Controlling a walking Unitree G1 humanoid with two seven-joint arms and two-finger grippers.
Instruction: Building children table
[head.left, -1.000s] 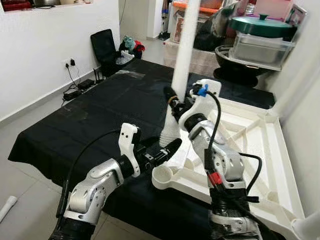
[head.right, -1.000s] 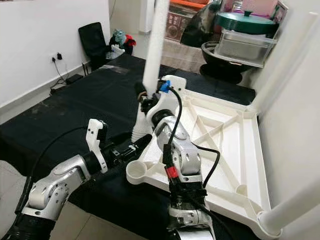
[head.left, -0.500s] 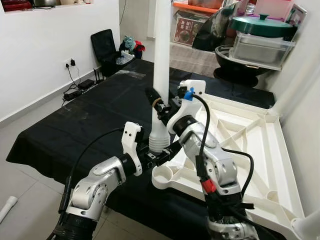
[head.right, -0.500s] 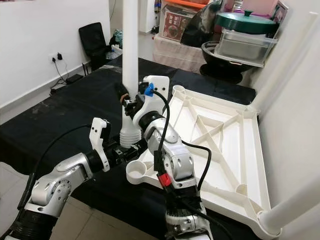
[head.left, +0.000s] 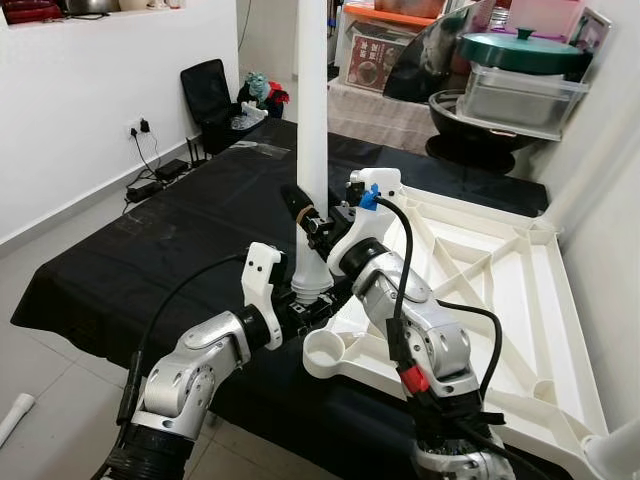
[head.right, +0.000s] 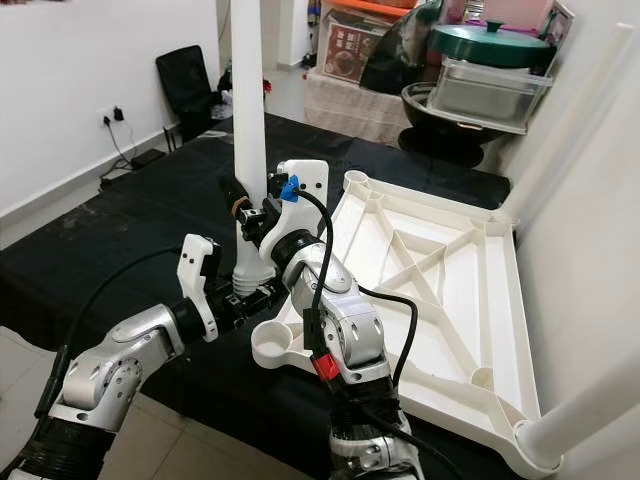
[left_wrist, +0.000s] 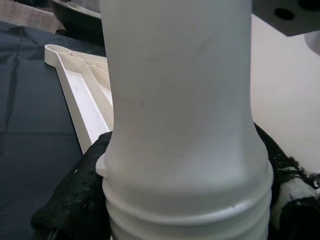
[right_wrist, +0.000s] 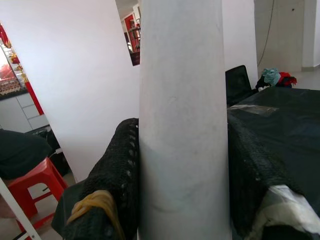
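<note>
Both clamped on upright white table leg (head.left: 311, 130): left gripper (head.left: 312, 300) at threaded base, right gripper (head.left: 312, 222) higher, beside upturned tabletop (head.left: 520, 300)

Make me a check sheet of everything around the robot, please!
Surface: black cloth over a low platform.
Job's things: white table top lies upside down on the cloth; empty corner socket at its near edge. White table leg stands upright, threaded end down, just beside that socket.
Clutter: nothing seen on the cloth.
Grippers: left gripper shut on the leg near its threaded end; right gripper shut on it higher up.
Cables: black cables on both arms; plugs and wires at the wall socket.
Surroundings: black chair, green-lidded pot, grey tiled floor.
</note>
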